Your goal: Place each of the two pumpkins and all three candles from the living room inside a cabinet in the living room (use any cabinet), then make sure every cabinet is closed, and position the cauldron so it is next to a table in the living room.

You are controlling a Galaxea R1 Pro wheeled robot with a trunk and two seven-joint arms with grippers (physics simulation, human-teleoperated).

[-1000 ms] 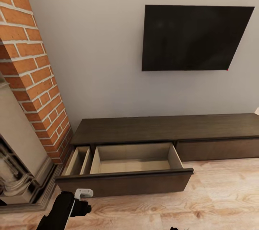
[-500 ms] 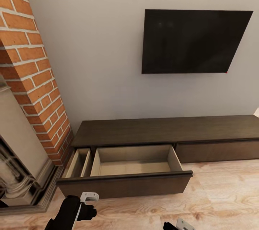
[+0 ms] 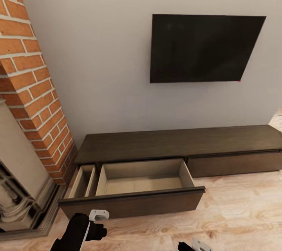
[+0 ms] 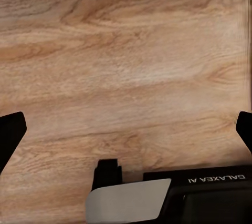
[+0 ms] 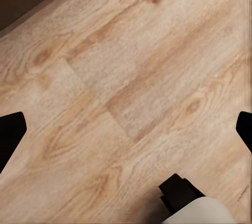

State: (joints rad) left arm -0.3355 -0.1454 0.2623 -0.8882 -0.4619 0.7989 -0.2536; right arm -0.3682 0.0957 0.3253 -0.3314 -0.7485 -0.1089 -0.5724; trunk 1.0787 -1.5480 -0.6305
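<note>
Head view: cabinet (image 3: 176, 143) drawer (image 3: 133, 200) pulled out at 6 o'clock; left gripper (image 4: 126, 129) and right gripper (image 5: 126, 124) fingers spread wide above the wood floor (image 3: 235, 219).

The wood floor (image 3: 243, 211) bears the cabinet (image 3: 176, 143), its drawer (image 3: 137, 188) pulled out.

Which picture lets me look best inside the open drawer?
The head view. It looks down into the pulled-out drawer of the cabinet, showing its pale, empty inside. The left wrist view catches just a dark strip along one edge above the floor; the right wrist view a dark corner.
</note>
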